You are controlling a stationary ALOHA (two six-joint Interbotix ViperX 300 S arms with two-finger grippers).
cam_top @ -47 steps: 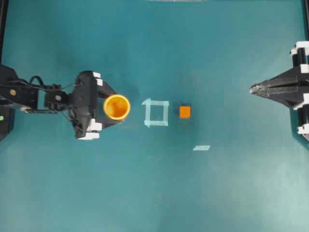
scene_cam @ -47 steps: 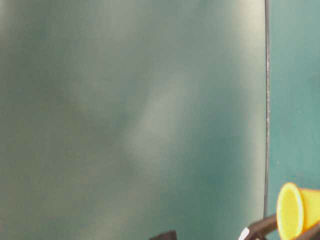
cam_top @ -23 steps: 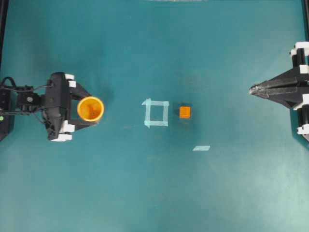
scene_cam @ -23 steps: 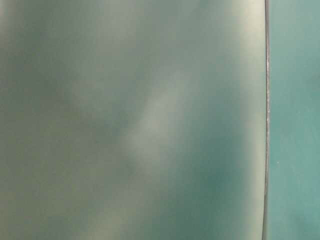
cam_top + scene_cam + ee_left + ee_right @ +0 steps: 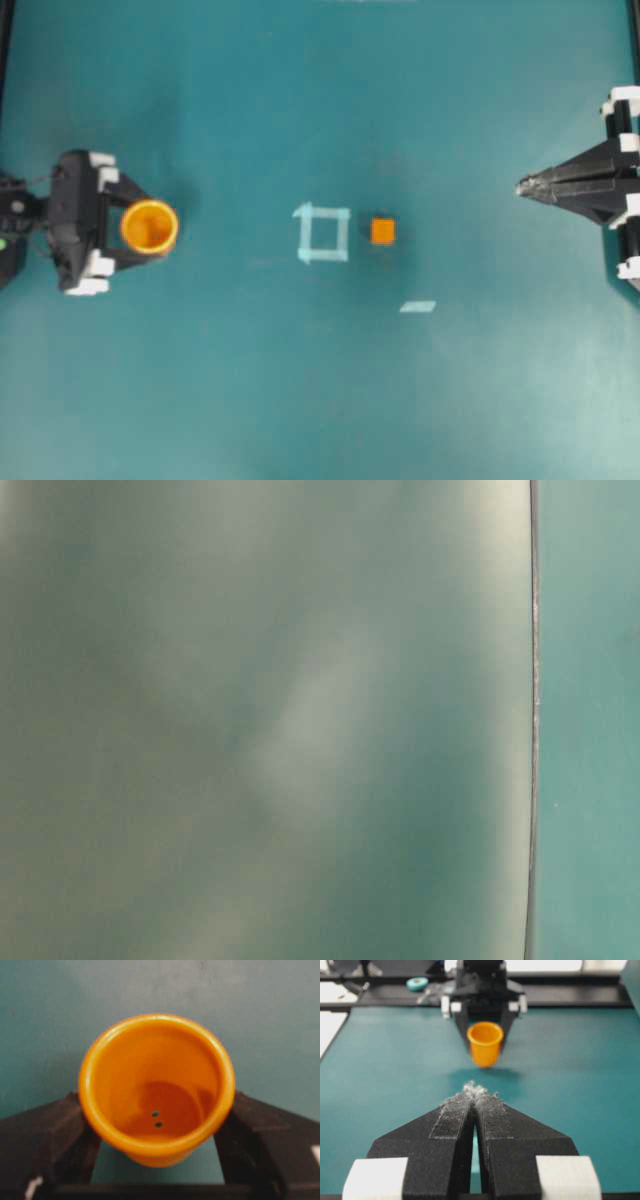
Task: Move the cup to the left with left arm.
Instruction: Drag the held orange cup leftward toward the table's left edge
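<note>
The orange-yellow cup (image 5: 150, 227) hangs just over the far left of the teal table, open side up. My left gripper (image 5: 140, 228) is shut on the cup, one black finger pressed on each side of it. In the left wrist view the cup (image 5: 156, 1090) stands between the fingers (image 5: 50, 1130) and I look down into it. From the right wrist view the cup (image 5: 485, 1042) hangs in front of the left gripper (image 5: 482, 1007), with its shadow on the table just below. My right gripper (image 5: 520, 185) rests at the right edge, shut and holding nothing, its tips (image 5: 475, 1092) touching.
A light tape square (image 5: 322, 233) marks the table's middle. A small orange cube (image 5: 382, 231) lies just right of it. A short tape strip (image 5: 417, 306) lies nearer the front. A tape roll (image 5: 416, 983) sits beyond the table's far edge.
My left gripper has carried the cup steadily leftward, away from the tape square, and the cup has left the table-level view. The right arm has not moved.
</note>
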